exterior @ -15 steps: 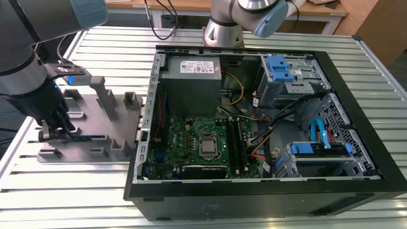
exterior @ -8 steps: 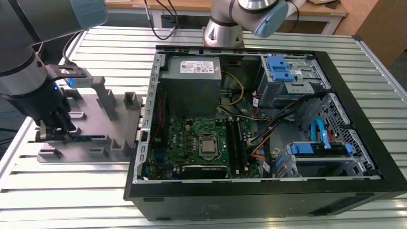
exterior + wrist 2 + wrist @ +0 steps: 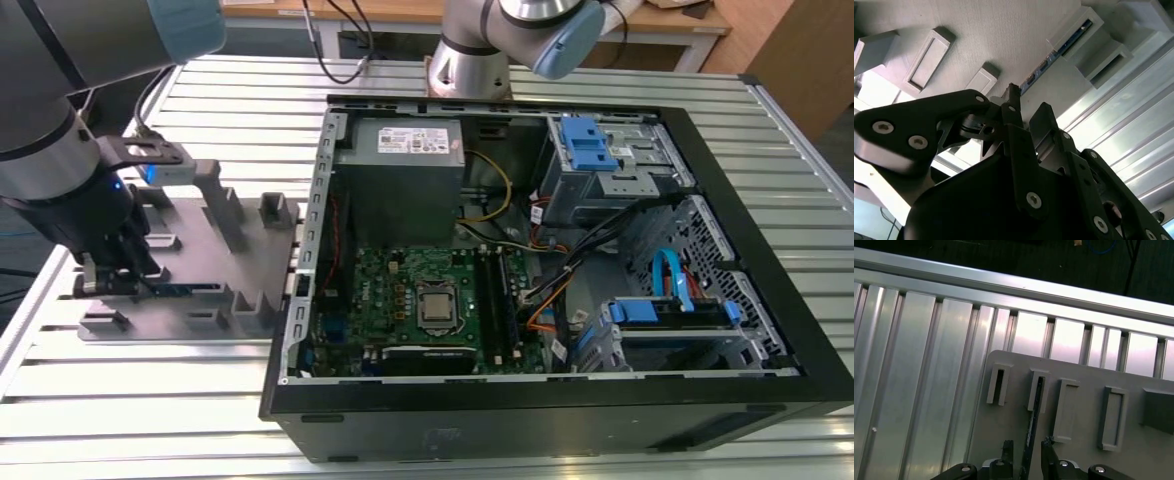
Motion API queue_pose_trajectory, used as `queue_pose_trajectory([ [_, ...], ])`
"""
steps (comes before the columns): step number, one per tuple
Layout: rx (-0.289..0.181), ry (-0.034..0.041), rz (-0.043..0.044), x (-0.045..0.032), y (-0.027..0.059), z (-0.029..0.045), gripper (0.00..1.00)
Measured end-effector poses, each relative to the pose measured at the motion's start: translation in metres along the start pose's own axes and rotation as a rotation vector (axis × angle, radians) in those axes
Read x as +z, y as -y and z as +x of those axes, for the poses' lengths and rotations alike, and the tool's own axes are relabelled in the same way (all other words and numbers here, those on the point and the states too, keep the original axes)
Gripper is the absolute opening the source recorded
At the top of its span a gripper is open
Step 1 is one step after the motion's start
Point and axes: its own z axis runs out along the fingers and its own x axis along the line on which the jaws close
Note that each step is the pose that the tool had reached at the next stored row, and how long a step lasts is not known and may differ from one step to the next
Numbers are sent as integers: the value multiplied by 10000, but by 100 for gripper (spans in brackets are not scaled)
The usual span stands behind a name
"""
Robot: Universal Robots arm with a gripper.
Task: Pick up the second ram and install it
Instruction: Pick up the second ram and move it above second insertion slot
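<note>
The gripper of a Universal Robots arm is seen lowered over the grey plastic fixture, its fingers held apart on either side of the second ram, with a narrow gap visible between each finger and the board in the first wrist view. The ram is held on edge in a slotted holder of the fixture, and nothing has been lifted from it. In the exterior view the gripper is placed at the exterior view's left, well apart from the open computer case, which is laid on its side with the green motherboard and the grey power supply exposed. Fixture and case are both carried by a ribbed aluminium table, whose bright grooved slats are crossed by strong reflections. At the table's far edge the base of a second arm is mounted, and behind it a wooden bench and hanging black cables are shown. Beyond the table's edge in the first wrist view, a dark floor is seen.
</note>
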Motion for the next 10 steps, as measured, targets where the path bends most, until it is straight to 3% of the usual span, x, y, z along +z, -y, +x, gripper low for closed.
queue_pose_trajectory([
  [10, 0, -1, -1, 34, 3, 1, 36],
])
